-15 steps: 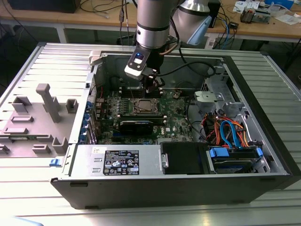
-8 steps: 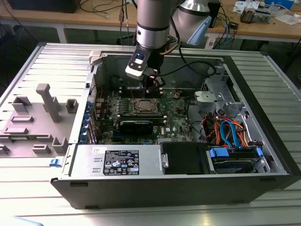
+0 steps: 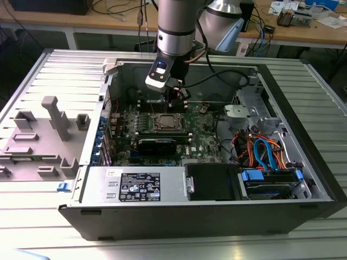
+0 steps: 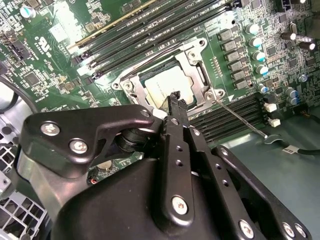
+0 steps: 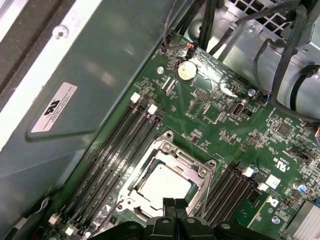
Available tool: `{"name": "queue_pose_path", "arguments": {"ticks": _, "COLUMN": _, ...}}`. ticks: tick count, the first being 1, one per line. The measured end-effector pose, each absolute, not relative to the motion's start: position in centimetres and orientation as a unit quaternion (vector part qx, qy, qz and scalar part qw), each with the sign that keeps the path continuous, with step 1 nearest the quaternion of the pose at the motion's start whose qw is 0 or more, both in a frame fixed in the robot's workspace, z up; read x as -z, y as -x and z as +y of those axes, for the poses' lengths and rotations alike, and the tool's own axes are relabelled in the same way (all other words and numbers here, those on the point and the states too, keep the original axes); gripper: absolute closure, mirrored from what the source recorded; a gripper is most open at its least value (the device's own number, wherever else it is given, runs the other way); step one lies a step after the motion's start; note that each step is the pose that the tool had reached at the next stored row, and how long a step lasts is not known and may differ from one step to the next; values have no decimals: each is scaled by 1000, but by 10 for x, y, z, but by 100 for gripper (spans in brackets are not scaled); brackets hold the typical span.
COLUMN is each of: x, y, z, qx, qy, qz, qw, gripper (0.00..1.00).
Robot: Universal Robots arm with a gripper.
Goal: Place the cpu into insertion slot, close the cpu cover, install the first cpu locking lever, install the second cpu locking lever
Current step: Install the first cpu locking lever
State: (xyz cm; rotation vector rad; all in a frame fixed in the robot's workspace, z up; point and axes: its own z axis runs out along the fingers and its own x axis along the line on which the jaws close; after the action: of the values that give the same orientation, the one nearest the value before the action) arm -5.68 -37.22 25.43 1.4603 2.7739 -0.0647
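Hand [image 5: 175, 202] just above cpu [image 5: 161, 184]

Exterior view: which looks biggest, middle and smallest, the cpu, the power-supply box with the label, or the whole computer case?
1. computer case, biggest by far
2. power-supply box
3. cpu, smallest

The differences are plain, so nearness to the camera does not change the order.

Dull, smooth silvery-grey metal on top of the cpu [image 5: 163, 186], with shinier bare steel for the cpu cover [image 5: 186, 161] framing it. Glossy green lacquer all over the motherboard [image 5: 220, 125], plain black plastic memory slots [image 5: 120, 145]. Matt black finish on the gripper [image 5: 174, 204], bright metal screw heads [image 4: 180, 204] set in. Satin grey sheet metal for the case wall [image 5: 110, 60], pale ribbed aluminium table [image 3: 65, 70] outside.
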Motion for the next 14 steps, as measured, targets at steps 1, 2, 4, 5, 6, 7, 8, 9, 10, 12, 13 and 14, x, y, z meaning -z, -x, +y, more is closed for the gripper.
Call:
{"name": "queue_pose_path", "arguments": {"ticks": 1, "x": -254, "y": 57, "z": -372, "qx": 21, "qy": -465, "qz": 885, "qw": 3, "gripper": 89}}
{"name": "queue_pose_path", "arguments": {"ticks": 2, "x": -254, "y": 57, "z": -372, "qx": 21, "qy": -464, "qz": 886, "qw": 3, "gripper": 89}}
{"name": "queue_pose_path", "arguments": {"ticks": 4, "x": -254, "y": 57, "z": -372, "qx": 21, "qy": -462, "qz": 887, "qw": 3, "gripper": 89}}
{"name": "queue_pose_path", "arguments": {"ticks": 5, "x": -254, "y": 57, "z": -372, "qx": 21, "qy": -461, "qz": 887, "qw": 3, "gripper": 89}}
{"name": "queue_pose_path", "arguments": {"ticks": 6, "x": -254, "y": 57, "z": -372, "qx": 21, "qy": -460, "qz": 888, "qw": 3, "gripper": 89}}
{"name": "queue_pose_path", "arguments": {"ticks": 7, "x": -254, "y": 57, "z": -372, "qx": 21, "qy": -459, "qz": 888, "qw": 3, "gripper": 89}}
{"name": "queue_pose_path", "arguments": {"ticks": 8, "x": -254, "y": 57, "z": -372, "qx": 21, "qy": -458, "qz": 889, "qw": 3, "gripper": 89}}
{"name": "queue_pose_path", "arguments": {"ticks": 9, "x": -254, "y": 57, "z": -372, "qx": 21, "qy": -456, "qz": 890, "qw": 3, "gripper": 89}}
{"name": "queue_pose_path", "arguments": {"ticks": 10, "x": -254, "y": 57, "z": -372, "qx": 21, "qy": -454, "qz": 891, "qw": 3, "gripper": 89}}
{"name": "queue_pose_path", "arguments": {"ticks": 12, "x": -254, "y": 57, "z": -372, "qx": 21, "qy": -450, "qz": 893, "qw": 3, "gripper": 89}}
{"name": "queue_pose_path", "arguments": {"ticks": 13, "x": -254, "y": 57, "z": -372, "qx": 21, "qy": -449, "qz": 893, "qw": 3, "gripper": 89}}
{"name": "queue_pose_path", "arguments": {"ticks": 14, "x": -254, "y": 57, "z": -372, "qx": 21, "qy": -447, "qz": 894, "qw": 4, "gripper": 89}}
